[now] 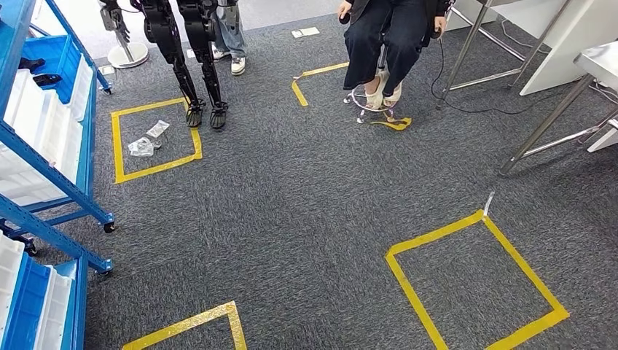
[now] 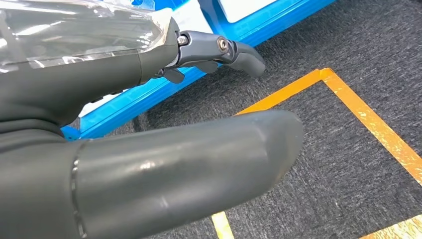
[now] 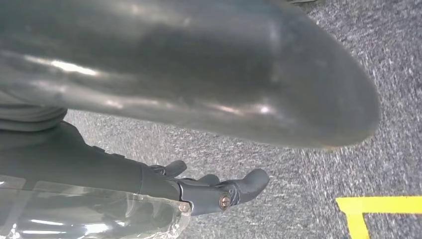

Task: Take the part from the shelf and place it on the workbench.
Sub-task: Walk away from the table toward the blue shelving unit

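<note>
The blue shelf (image 1: pixel 44 146) with white and blue bins stands at the left edge; small dark parts (image 1: pixel 40 73) lie in a blue bin. Its blue frame (image 2: pixel 149 97) passes just beyond my left hand (image 2: pixel 124 84), which hangs above the carpet with thumb and fingers (image 2: pixel 234 50) apart and nothing between them. My right hand (image 3: pixel 99 164) also hangs over the carpet, its fingers (image 3: pixel 239 189) stretched out and empty. Clear plastic film (image 2: pixel 74 30) lies along the back of each hand. White workbench tables (image 1: pixel 594 58) stand at the far right.
Another dark robot (image 1: pixel 186 58) stands on a yellow taped square (image 1: pixel 116 138) that holds two clear bags (image 1: pixel 146 142). A seated person (image 1: pixel 382 44) is at the top middle, with cables beside them. More taped squares (image 1: pixel 474 219) mark the grey carpet. Metal table legs (image 1: pixel 546 124) slant at right.
</note>
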Controlling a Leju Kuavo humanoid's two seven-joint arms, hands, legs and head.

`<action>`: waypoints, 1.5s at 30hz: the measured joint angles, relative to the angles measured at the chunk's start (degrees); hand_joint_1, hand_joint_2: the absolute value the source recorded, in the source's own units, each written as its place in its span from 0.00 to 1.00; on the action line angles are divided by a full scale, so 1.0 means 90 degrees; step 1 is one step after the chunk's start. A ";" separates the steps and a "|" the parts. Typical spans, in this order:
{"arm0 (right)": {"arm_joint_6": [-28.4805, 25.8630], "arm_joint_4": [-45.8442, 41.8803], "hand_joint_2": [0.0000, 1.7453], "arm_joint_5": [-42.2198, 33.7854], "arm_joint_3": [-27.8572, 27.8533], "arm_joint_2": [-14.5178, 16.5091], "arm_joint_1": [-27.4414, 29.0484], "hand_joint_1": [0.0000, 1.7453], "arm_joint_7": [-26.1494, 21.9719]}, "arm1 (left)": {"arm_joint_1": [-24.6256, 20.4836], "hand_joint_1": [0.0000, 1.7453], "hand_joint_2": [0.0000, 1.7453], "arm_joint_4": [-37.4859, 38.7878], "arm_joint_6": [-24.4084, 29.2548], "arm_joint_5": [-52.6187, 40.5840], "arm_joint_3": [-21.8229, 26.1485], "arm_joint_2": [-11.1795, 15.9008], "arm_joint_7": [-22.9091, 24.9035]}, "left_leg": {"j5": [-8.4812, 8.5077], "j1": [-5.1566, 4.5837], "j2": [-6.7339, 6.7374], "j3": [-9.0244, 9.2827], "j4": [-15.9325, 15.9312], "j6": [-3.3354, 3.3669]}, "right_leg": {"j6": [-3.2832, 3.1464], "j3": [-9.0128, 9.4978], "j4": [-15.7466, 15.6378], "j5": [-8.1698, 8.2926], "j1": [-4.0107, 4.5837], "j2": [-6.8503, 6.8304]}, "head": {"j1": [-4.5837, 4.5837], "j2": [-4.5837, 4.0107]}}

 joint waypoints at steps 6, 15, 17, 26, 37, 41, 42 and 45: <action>-0.0014 0.0008 0.00 -0.0044 -0.0001 0.0017 -0.0018 0.00 -0.0045 | 0.0001 0.00 0.00 0.0000 0.0020 -0.0002 0.0000 0.0007 0.0010 | -0.0002 0.0033 -0.0062 -0.0049 0.0096 -0.0207 | 0.0299 0.0739 -0.1376 0.0587 -0.0151 0.0054 | 0.0015 -0.0001; -0.0019 0.0014 0.00 -0.0063 -0.0002 0.0012 0.0000 0.00 -0.0066 | -0.0002 0.00 0.00 0.0013 0.0048 -0.0008 -0.0002 -0.0001 0.0042 | -0.0924 0.0088 0.0250 -0.0719 0.1686 -0.0382 | -0.0140 0.0725 -0.1504 0.0799 -0.0017 -0.0132 | -0.0074 0.0000; -0.0019 0.0014 0.00 -0.0072 -0.0002 0.0007 0.0005 0.00 -0.0069 | 0.0003 0.00 0.00 0.0016 0.0048 -0.0007 -0.0001 -0.0001 0.0050 | -0.0957 0.0087 0.0264 -0.0773 0.1962 -0.0356 | -0.0143 0.0715 -0.1502 0.0796 0.0028 -0.0181 | -0.0073 -0.0001; -0.0019 0.0014 0.00 -0.0080 -0.0002 0.0013 -0.0008 0.00 -0.0092 | -0.0010 0.00 0.00 0.0024 0.0052 -0.0026 -0.0004 -0.0001 0.0078 | -0.0358 -0.0053 0.0358 0.0144 0.0221 -0.0232 | -0.0107 0.0683 -0.1494 0.0814 0.0095 -0.0229 | -0.0060 -0.0001; -0.0019 0.0014 0.00 -0.0071 -0.0002 0.0015 0.0010 0.00 -0.0083 | -0.0014 0.00 0.00 0.0027 0.0065 -0.0026 -0.0005 -0.0007 0.0102 | -0.0242 -0.0059 0.0233 0.0142 0.0079 0.0054 | 0.0143 0.0148 -0.0174 0.0226 0.0009 -0.0094 | -0.0019 0.0000; -0.0019 0.0014 0.00 -0.0063 -0.0002 0.0016 0.0009 0.00 -0.0087 | -0.0014 0.00 0.00 0.0027 0.0067 -0.0026 -0.0005 -0.0012 0.0108 | -0.0297 -0.0074 0.0220 0.0210 0.0099 -0.0099 | 0.0073 0.0774 -0.1564 0.0606 0.0022 -0.0089 | -0.0021 0.0000; -0.0020 0.0014 0.00 -0.0062 -0.0002 0.0017 0.0018 0.00 -0.0091 | -0.0011 0.00 0.00 0.0027 0.0069 -0.0026 -0.0005 -0.0012 0.0109 | -0.0294 -0.0077 0.0220 0.0218 0.0130 -0.0147 | -0.0029 0.0783 -0.1615 0.0575 0.0040 -0.0092 | -0.0024 0.0000; -0.0027 0.0014 0.00 -0.0064 -0.0004 0.0015 0.0059 0.00 -0.0101 | -0.0006 0.00 0.00 0.0026 0.0084 -0.0027 -0.0005 -0.0019 0.0107 | -0.0339 -0.0045 0.0246 0.0164 0.0365 -0.0246 | -0.0208 0.0964 -0.1650 0.0617 0.0009 -0.0090 | -0.0033 -0.0001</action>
